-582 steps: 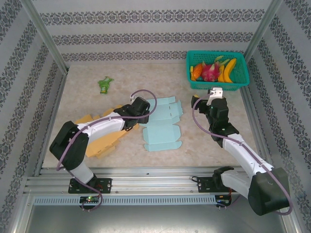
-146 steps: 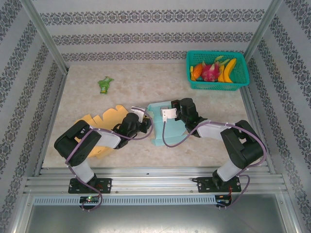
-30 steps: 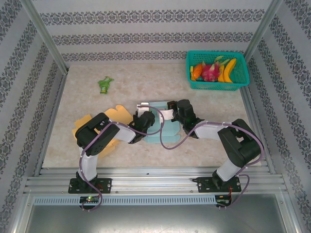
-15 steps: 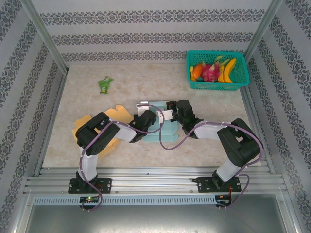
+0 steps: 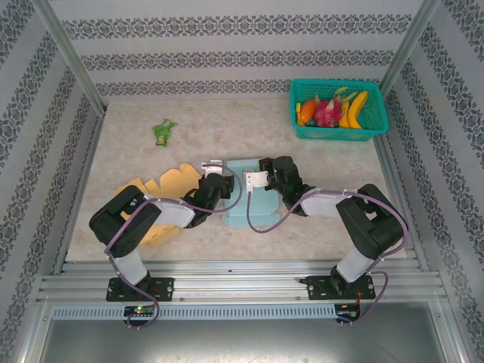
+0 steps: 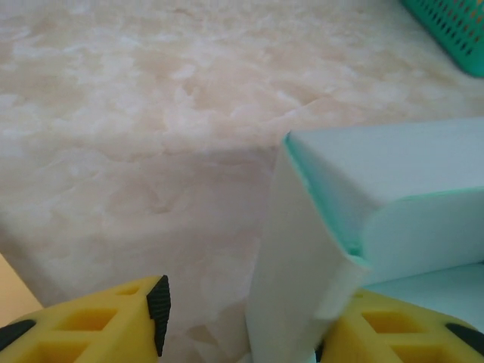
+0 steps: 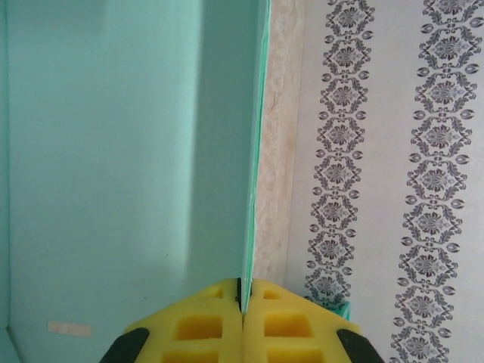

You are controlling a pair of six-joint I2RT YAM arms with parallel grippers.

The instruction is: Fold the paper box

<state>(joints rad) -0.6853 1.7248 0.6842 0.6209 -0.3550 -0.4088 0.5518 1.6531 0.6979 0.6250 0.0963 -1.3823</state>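
The pale teal paper box (image 5: 261,208) sits well down-left of the green plastic fruit basket (image 5: 336,133), with the left gripper (image 5: 219,175) and right gripper (image 5: 257,181) at its basket-side end.

Left wrist: the yellow fingers (image 6: 113,325) are half spread and straddle an upright wall without clamping it.

Right wrist: the fingers (image 7: 197,325) pinch a wall edge.

The walls are raised; I judge that closing remains.

Left end effector (image 6: 242,321) is half open and backed leftward beside the paper box (image 5: 261,208)

Both arms stretch forward and inward, forearms low, wrists nearly meeting; the left hand (image 5: 215,166) holds its fingers apart, the right hand (image 5: 253,180) is pinched tight
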